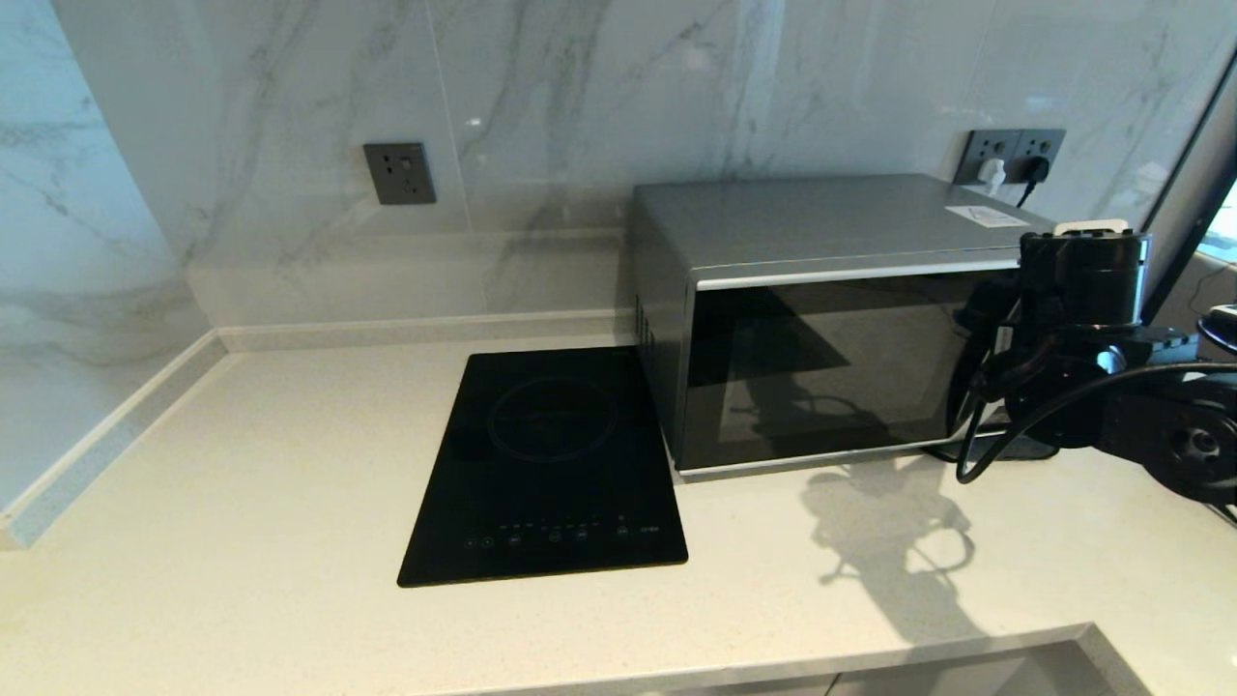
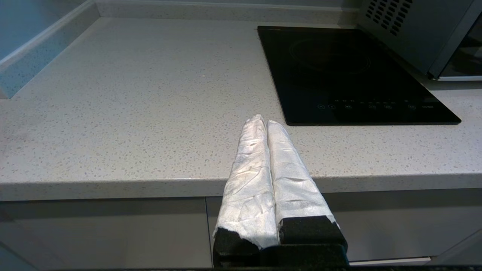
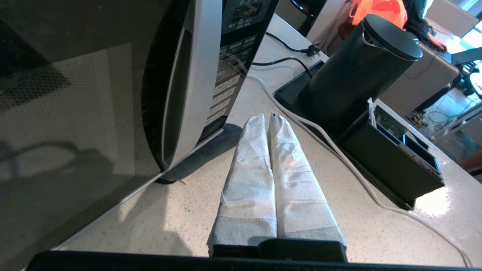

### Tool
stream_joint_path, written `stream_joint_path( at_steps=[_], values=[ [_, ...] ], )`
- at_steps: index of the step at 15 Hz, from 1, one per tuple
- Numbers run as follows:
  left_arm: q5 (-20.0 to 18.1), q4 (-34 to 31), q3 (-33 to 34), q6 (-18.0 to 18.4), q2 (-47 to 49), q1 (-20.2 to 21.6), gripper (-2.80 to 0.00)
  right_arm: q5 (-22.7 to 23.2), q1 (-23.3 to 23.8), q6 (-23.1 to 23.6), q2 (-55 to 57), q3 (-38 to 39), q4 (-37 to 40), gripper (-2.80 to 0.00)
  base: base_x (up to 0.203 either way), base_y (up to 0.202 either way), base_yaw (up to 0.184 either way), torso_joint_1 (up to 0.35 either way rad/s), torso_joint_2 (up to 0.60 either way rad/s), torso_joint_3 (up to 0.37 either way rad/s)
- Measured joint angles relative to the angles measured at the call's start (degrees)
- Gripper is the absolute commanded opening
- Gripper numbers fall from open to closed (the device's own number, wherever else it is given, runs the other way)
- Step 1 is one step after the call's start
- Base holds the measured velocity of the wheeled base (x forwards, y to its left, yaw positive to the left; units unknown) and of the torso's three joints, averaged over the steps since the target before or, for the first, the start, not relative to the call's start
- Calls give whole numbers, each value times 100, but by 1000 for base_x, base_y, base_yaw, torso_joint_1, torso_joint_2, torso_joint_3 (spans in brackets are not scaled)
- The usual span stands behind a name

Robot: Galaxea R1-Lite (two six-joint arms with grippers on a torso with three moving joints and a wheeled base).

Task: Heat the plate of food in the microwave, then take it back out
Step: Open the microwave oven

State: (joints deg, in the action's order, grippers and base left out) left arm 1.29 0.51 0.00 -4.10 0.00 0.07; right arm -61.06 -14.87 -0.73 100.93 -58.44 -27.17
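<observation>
The microwave point(image 1: 821, 319) stands at the back right of the counter with its dark glass door shut. The plate of food is out of view; nothing shows through the glass. My right arm point(image 1: 1082, 338) hangs in front of the microwave's right end. In the right wrist view my right gripper point(image 3: 266, 117) is shut and empty, high over the counter, just beside the curved handle band point(image 3: 196, 75) and the button panel point(image 3: 233, 67), touching neither. My left gripper point(image 2: 264, 121) is parked at the counter's front edge, shut and empty.
A flat black induction cooktop point(image 1: 546, 464) lies left of the microwave. Right of it stand a black kettle point(image 3: 354, 67) on its base and a black holder box point(image 3: 395, 162), with a white cable point(image 3: 339, 150) running across the counter. Wall sockets point(image 1: 1010, 155) sit behind.
</observation>
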Motion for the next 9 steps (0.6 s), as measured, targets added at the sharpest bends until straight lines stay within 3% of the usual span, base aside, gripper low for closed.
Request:
stream_joint_path(
  at_steps=[6,9],
  values=[
    [0,-2,0,1,0,0,-280,-544,-1,-166,307,-253,-2,-280,0,0,0,0,0,0],
    [-2,-2,0,2,0,0,-280,-594,-4,-205,366,-267,0,-280,0,0,0,0,0,0]
  ],
)
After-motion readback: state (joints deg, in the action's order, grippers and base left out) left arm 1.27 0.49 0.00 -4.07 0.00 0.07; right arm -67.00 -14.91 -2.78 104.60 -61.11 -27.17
